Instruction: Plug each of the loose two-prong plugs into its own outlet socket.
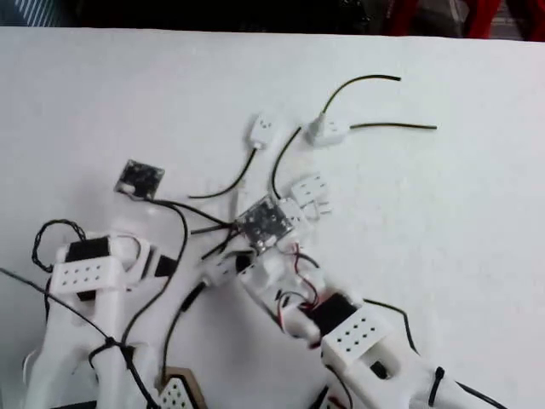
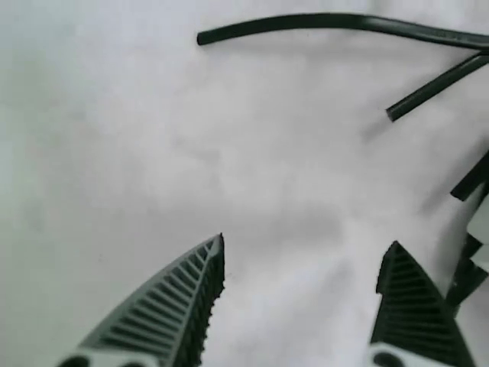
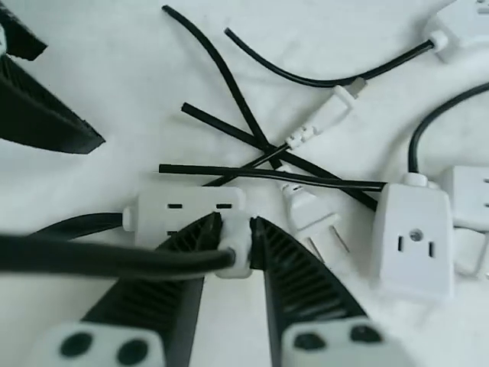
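My right gripper [image 3: 237, 223] is shut on a white plug [image 3: 237, 248] whose thick black cable [image 3: 107, 256] trails off to one side. The plug sits right against a white outlet socket [image 3: 191, 208]. Beside them lies a loose two-prong plug [image 3: 315, 220], and past it another socket [image 3: 412, 237]. A slim white plug [image 3: 330, 113] rests among crossed black cables. My left gripper [image 2: 306, 252] hangs open over bare table with nothing between its fingers, two cable ends [image 2: 200, 36] beyond it. More sockets [image 1: 262, 128] [image 1: 328, 129] [image 1: 308, 189] lie farther back.
Black cables [image 1: 243, 175] cross the middle of the white table [image 1: 443, 221] between the arms. The left arm's black fingers [image 3: 38, 99] stand close by in the right wrist view. Open table stretches to the far left and right.
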`<action>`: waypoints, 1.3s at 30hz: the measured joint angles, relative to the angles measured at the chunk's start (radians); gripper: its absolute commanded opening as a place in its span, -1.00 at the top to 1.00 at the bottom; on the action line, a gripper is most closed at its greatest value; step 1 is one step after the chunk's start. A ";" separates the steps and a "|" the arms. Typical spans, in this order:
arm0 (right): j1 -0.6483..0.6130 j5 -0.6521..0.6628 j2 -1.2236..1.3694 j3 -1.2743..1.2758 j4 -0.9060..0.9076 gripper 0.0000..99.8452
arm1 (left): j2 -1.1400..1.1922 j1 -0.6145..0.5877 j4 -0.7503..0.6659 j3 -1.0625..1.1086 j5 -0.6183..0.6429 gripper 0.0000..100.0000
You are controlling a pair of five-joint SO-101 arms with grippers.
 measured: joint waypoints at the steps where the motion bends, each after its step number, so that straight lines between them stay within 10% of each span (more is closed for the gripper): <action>1: -0.003 -0.002 0.000 0.015 -0.028 0.97 | 0.000 -0.003 -0.002 0.000 0.000 0.37; 39: -0.029 -0.005 0.222 -0.018 -0.199 0.97 | 0.000 -0.008 -0.003 0.003 0.000 0.37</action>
